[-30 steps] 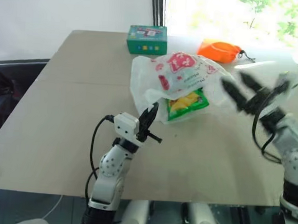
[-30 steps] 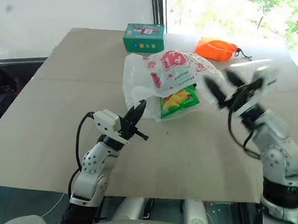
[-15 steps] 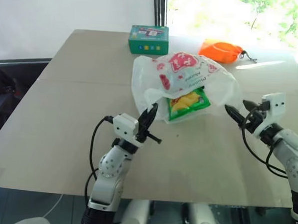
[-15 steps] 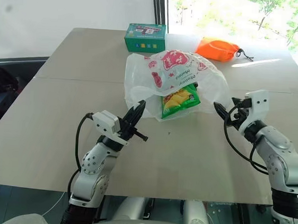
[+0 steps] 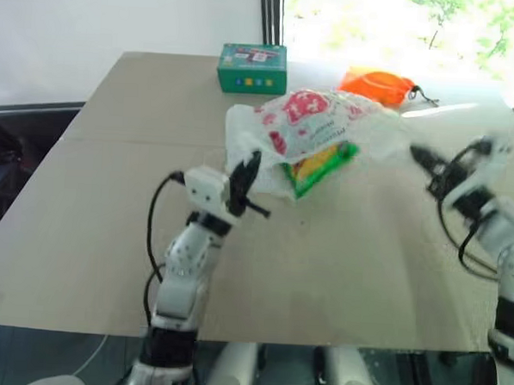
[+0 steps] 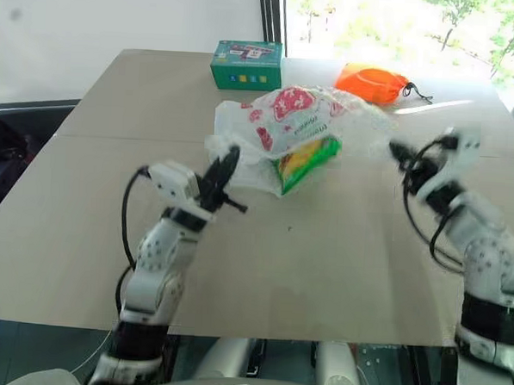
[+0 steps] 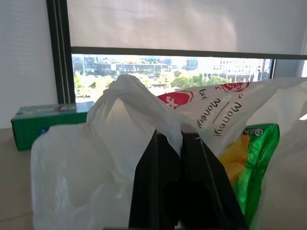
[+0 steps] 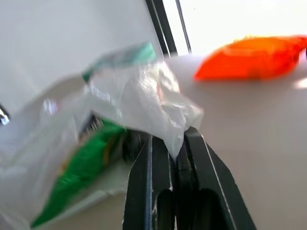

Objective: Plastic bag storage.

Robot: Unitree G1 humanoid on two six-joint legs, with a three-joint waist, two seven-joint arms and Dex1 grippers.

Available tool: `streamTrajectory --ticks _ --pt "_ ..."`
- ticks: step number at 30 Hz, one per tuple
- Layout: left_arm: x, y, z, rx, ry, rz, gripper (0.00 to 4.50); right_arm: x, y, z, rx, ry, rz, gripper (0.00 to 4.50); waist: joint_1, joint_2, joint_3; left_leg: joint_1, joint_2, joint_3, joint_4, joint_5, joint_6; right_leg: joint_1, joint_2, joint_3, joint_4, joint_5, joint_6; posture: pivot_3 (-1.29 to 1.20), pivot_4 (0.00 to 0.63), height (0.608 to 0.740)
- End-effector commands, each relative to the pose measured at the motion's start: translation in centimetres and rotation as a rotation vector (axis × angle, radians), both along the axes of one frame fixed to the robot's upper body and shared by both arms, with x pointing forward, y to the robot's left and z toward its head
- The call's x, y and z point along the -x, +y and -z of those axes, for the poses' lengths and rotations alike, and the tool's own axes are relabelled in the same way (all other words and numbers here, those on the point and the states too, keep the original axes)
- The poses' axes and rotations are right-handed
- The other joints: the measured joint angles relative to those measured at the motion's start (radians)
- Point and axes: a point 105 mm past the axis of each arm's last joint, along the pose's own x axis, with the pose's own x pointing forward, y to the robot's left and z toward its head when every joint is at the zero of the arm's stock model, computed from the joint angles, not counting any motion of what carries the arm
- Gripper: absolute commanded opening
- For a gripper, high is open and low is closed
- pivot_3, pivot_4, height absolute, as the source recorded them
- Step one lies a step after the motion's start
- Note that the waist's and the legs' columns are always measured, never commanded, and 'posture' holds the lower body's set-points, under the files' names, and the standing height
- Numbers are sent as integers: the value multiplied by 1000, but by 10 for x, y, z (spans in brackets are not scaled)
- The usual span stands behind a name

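Note:
The plastic bag (image 5: 317, 118), thin white with red prints, is stretched above the table's middle between my two grippers. A green chips packet (image 5: 320, 166) shows in its mouth. My left gripper (image 5: 252, 163) is shut on the bag's left edge; the left wrist view shows the film (image 7: 139, 108) pinched between the black fingers. On the right, my right gripper (image 5: 417, 154) is shut on the bag's other edge, with a fold of plastic (image 8: 165, 112) caught between its fingers in the right wrist view.
A green box (image 5: 252, 68) stands at the table's far edge. An orange pouch (image 5: 379, 85) lies at the far right. The tan table (image 5: 102, 193) has bare room on the left and along the front.
My right gripper closed from wide open onto the bag's right edge. My left gripper rose and moved forward with its edge, so the bag lifted and stretched between them.

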Motion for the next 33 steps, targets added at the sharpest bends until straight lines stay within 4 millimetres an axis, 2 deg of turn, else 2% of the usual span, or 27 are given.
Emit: streamTrajectory --ticks 1,3,6,8,10,12,15,20,24,27,29,30,31,33 --pt "-26 37 -72 156 -124 -84 0 3 -14 -70 -132 -220 31 112 0 -2 1 -1 0 -2 1 1 0 0 1 -2 0 1 0 0 150 740" --pt "-37 45 -113 139 -202 -93 0 0 -17 -95 -167 -290 28 112 0 -2 1 -1 0 -3 1 3 -4 2 1 -3 -3 1 0 0 150 740" --pt "-45 58 -168 154 -300 -100 0 -7 -21 -115 -162 -347 42 112 -3 -2 1 -3 -4 0 -1 3 -5 -1 -2 -3 -5 0 0 0 150 740" --pt "-48 62 -182 115 -345 -111 0 -10 -21 -118 -143 -366 34 112 -6 -2 1 -8 -4 0 -3 3 -5 -5 -4 -3 -5 0 1 0 150 740" --pt "-47 61 -185 44 -379 -110 0 -10 -21 -117 -135 -373 29 112 -15 -2 1 -15 -5 0 -3 3 -5 -12 -7 -5 -4 0 1 0 150 740" --pt "-45 60 -174 7 -373 -105 0 -8 -23 -112 -126 -367 26 112 -25 -2 1 -17 -6 1 -3 3 -5 -17 -11 -7 -3 0 1 0 150 740" --pt "-36 55 -144 -43 -340 -82 0 0 -23 -97 -97 -329 -5 112 -36 -2 1 -17 -6 1 -8 3 -5 -18 -15 -11 -4 0 1 0 150 740" --pt "16 53 -72 -94 -180 -11 0 30 -26 -34 5 -127 -100 112 -49 -2 1 -18 -6 -1 -11 3 -5 -19 -18 -11 -4 0 1 0 150 740" --pt "41 76 -32 -79 -22 -74 0 42 -39 4 19 7 -81 112 -47 -2 1 -18 -5 3 -10 3 -5 -18 -18 -9 -5 0 1 0 150 740" --pt "57 75 -2 -72 74 -70 0 52 -36 33 -8 99 -135 926 -34 -1 1 -15 -4 5 -3 4 -4 -15 -17 -6 -4 0 2 0 150 740" --pt "64 70 18 -96 128 -54 0 62 -29 51 -10 163 -202 1765 -22 -1 1 -7 -3 4 -2 2 2 -7 -12 -6 -1 1 2 0 150 740" --pt "68 65 28 -103 153 -29 539 69 -24 60 -6 201 -247 2250 -20 -1 2 5 -3 4 -2 2 3 4 -12 -6 -2 1 2 0 150 740" --pt "72 62 36 -107 171 -9 803 74 -21 68 -3 232 -278 2750 -13 -1 3 9 -3 4 -2 2 3 9 -11 -6 -3 1 1 0 150 740" --pt "84 56 59 -122 235 22 1733 91 -19 94 43 334 -334 3778 -1 0 2 19 -2 4 -3 2 3 20 -10 -6 -5 1 1 0 150 740"
